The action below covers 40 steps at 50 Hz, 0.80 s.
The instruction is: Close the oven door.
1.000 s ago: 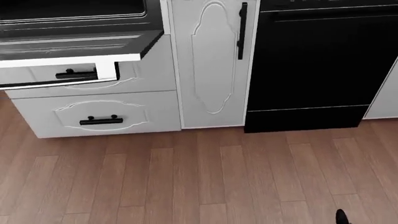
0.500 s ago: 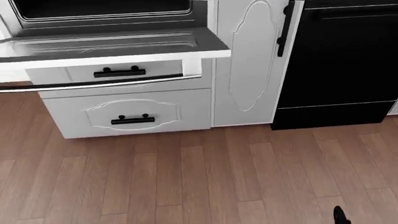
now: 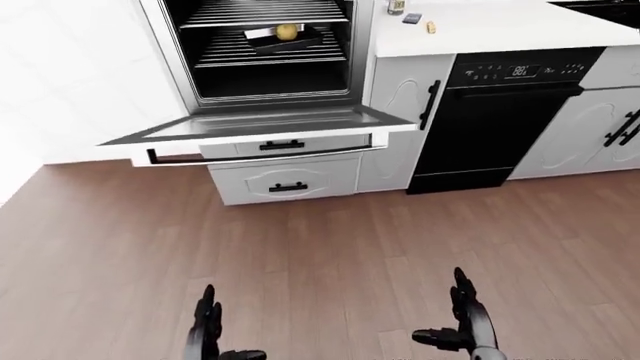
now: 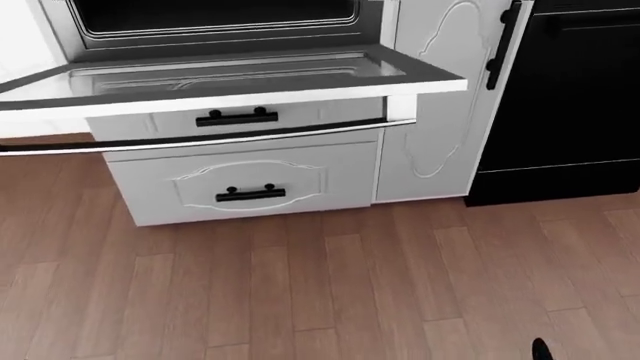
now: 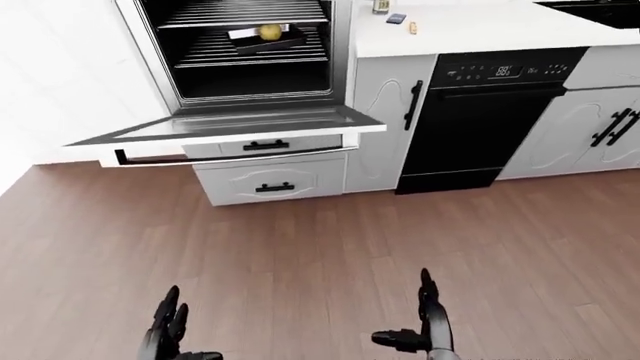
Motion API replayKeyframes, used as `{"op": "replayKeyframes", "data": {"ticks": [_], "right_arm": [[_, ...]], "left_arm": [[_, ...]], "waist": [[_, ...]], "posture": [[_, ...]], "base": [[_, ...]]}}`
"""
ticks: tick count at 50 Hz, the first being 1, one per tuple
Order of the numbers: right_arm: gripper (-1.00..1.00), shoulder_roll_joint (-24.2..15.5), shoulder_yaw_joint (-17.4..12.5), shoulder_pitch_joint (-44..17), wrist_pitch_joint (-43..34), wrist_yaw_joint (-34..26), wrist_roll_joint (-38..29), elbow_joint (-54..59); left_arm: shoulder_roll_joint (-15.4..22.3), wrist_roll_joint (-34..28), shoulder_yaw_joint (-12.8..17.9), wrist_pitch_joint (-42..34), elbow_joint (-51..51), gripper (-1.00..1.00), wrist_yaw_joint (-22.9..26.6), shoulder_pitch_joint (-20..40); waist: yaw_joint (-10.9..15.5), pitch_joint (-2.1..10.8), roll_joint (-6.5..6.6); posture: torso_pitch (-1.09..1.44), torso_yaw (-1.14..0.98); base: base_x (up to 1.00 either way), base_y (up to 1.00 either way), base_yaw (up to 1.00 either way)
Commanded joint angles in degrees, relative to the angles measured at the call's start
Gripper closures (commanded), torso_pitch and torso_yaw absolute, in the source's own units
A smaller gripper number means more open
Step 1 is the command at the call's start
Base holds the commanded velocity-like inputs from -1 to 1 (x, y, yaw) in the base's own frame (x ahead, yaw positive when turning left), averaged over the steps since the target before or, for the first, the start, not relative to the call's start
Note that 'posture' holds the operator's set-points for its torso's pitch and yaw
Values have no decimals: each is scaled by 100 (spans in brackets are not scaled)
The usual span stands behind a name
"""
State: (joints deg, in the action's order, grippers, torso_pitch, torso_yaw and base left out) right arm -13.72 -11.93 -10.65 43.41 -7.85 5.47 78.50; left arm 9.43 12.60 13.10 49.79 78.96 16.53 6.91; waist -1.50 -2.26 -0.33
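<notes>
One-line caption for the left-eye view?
Both open hands hover over wood floor, apart from the lowered steel oven door.

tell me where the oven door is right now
In the left-eye view the oven door hangs open and flat at upper left, above the two white drawers, left of the black dishwasher.

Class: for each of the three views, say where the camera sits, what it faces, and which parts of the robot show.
Left-eye view: on the head, facing the open oven door; left hand and right hand show.
Right-eye view: beside it, nearly the same picture.
Head view: aimed lower at the drawer; only a dark tip shows.
All share the door.
</notes>
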Motion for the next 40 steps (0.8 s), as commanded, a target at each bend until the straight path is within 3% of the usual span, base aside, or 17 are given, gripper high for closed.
{"op": "replayKeyframes", "data": {"ticks": [1,2,3,4,5,6,18,20,22,23,27,31,33,35,36,38,40], "right_arm": [[-100,-10,9,-100,166,-23,-9,-136],[-100,-6,8,-98,165,-29,-5,-137],[-100,-3,14,-97,165,-27,-11,-137],[-100,0,14,-96,165,-25,-10,-138],[-100,3,17,-95,167,-33,-11,-139],[-100,3,17,-96,165,-35,-11,-139],[-100,3,44,-72,173,9,-65,-132],[-100,5,44,-76,168,5,-70,-134],[-100,3,42,-77,163,-1,-72,-130],[-100,3,41,-77,163,-2,-73,-130],[-100,1,33,-80,160,-5,-74,-129],[-100,3,29,-79,162,-17,-74,-128],[-100,2,28,-80,164,-26,-74,-128],[-100,-1,23,-81,161,-42,-67,-129],[-100,-1,22,-80,161,-44,-65,-130],[-100,2,22,-80,159,-50,-61,-135],[-100,2,20,-88,152,-52,-51,-142]], "left_arm": [[98,61,41,169,-117,-100,-37,59],[96,61,39,169,-118,-100,-40,58],[94,66,39,166,-122,-100,-36,60],[95,62,33,169,-122,-100,-40,58],[92,68,33,172,-126,-100,-39,54],[90,67,30,175,-126,-100,-42,50],[98,91,33,150,-119,-100,-20,50],[102,96,37,147,-118,-100,-9,54],[104,98,40,143,-114,-100,2,56],[104,100,42,140,-113,-100,6,57],[109,101,49,134,-110,-100,15,62],[109,104,56,140,-109,-100,20,58],[108,104,56,142,-110,-100,19,59],[104,105,57,148,-112,-100,20,53],[101,105,55,148,-112,-100,18,51],[100,104,51,145,-116,-100,16,56],[97,105,48,148,-120,-100,15,53]], "waist": [[22,44,55],[29,39,219],[52,145,509],[50,247,564],[119,102,403],[124,51,390],[104,42,-167],[105,49,-307],[83,119,-565],[-3,68,-326],[67,116,-306],[60,42,-62],[50,53,161],[72,169,586],[121,144,383],[152,58,373],[170,80,283]], "posture": [[0,0],[0,0],[0,0],[0,0],[0,0],[0,0],[0,0],[0,0],[0,0],[0,0],[0,0],[0,0],[0,0],[0,0],[0,0],[0,0],[0,0]], "base": [[3,38,0],[1,38,0],[2,38,0],[2,37,0],[4,35,0],[5,32,0],[7,30,0],[8,29,0],[8,29,0],[9,29,0],[8,28,0],[9,28,0],[10,28,0],[9,28,0],[9,28,0],[10,28,0],[10,28,0]]}}
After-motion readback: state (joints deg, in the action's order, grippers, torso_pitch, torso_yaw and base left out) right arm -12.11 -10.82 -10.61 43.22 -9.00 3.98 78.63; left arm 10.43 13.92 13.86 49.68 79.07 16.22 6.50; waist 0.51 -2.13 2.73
